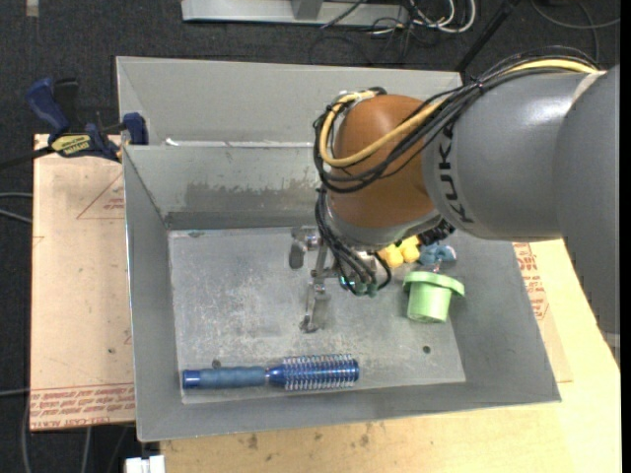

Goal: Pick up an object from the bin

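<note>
Blue hairbrush [271, 374]: flat on the bin [227, 274] floor, lower centre of frame.
Axis: left-right; handle left, bristle head right.
Handling: probably light and stiff; bristles yield, so take the handle crosswise.
Gripper [313, 323]: just up-frame of the bristle head; opening cannot be told.

This looked like a robot lab. A big grey robot arm [523, 156] hung over a grey metal bin [148, 264]. Wires [444, 3] lay tangled on the dark floor [99, 18] behind it, beside a metal stand [286, 8].
</note>
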Robot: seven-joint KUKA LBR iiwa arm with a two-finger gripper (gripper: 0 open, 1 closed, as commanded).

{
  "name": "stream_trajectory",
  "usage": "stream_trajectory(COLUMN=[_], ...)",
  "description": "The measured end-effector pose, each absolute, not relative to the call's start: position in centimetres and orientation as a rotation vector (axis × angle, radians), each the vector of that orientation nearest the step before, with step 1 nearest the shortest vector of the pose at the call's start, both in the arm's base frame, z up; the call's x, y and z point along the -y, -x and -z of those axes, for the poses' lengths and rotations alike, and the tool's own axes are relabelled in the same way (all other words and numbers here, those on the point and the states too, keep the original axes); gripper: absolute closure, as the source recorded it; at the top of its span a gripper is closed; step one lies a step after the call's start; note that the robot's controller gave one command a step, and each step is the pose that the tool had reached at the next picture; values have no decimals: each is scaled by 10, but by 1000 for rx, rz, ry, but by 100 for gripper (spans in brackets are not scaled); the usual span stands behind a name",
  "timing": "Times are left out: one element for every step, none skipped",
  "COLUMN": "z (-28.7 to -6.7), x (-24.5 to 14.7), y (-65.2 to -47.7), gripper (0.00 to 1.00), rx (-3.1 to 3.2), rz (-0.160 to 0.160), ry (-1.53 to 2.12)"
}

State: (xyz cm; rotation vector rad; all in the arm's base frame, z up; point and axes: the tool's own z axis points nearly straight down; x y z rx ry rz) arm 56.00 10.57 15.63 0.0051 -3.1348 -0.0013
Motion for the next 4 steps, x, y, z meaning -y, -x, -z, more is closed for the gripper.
stream_trajectory(z=[-73, -75, -74, -75], x=[-100, -132, -134, -156], y=[-495, -487, -489, -486], gripper=[0, 0, 0, 0], rx=[3124, 3128, 3114, 3116], rz=[3, -4, -4, -6], ry=[-407, -441, -506, -541])
